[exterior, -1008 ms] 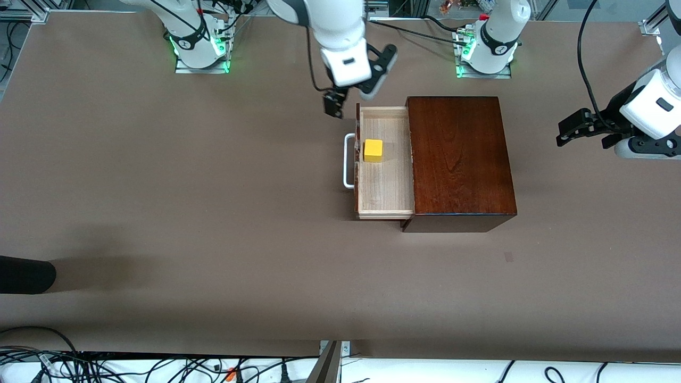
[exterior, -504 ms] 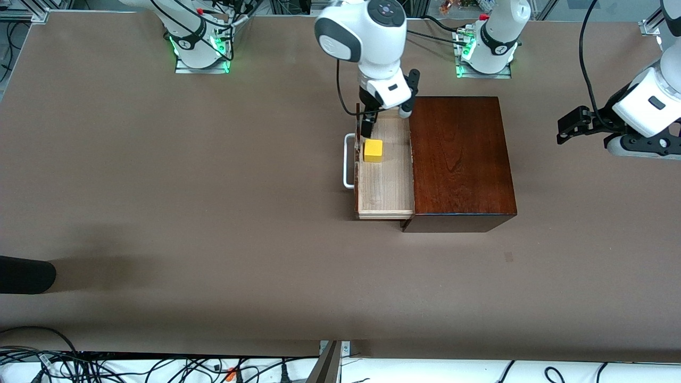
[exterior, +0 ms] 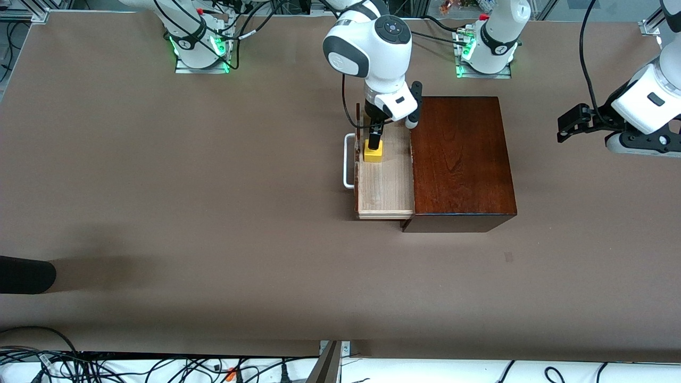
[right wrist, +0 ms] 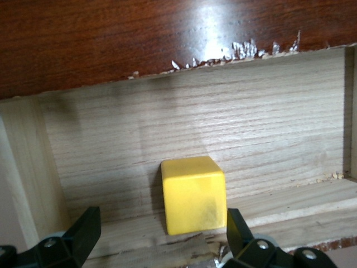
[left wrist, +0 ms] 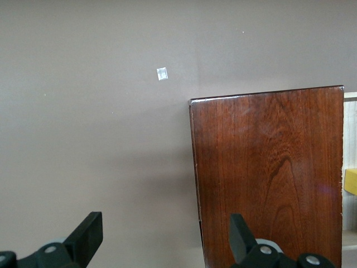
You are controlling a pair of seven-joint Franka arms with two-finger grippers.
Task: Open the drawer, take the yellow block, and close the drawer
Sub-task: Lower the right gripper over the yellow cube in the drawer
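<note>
The drawer [exterior: 385,183] stands pulled out of the dark wooden box [exterior: 460,159] toward the right arm's end of the table, its white handle [exterior: 348,159] in front. The yellow block [exterior: 372,155] [right wrist: 193,192] rests on the drawer's pale floor close to the drawer front. My right gripper [exterior: 374,142] [right wrist: 162,234] is over the drawer, open, its fingertips still well above the block. My left gripper [exterior: 562,130] [left wrist: 164,237] waits open and empty above the table past the box, toward the left arm's end.
A dark rounded object [exterior: 26,274] lies at the table's edge at the right arm's end. A small pale patch [exterior: 509,257] [left wrist: 162,73] marks the tabletop nearer the front camera than the box. Cables run along the near edge.
My right gripper has swung from beside the drawer's corner to over the drawer and come down toward the yellow block. The left arm has barely shifted.
</note>
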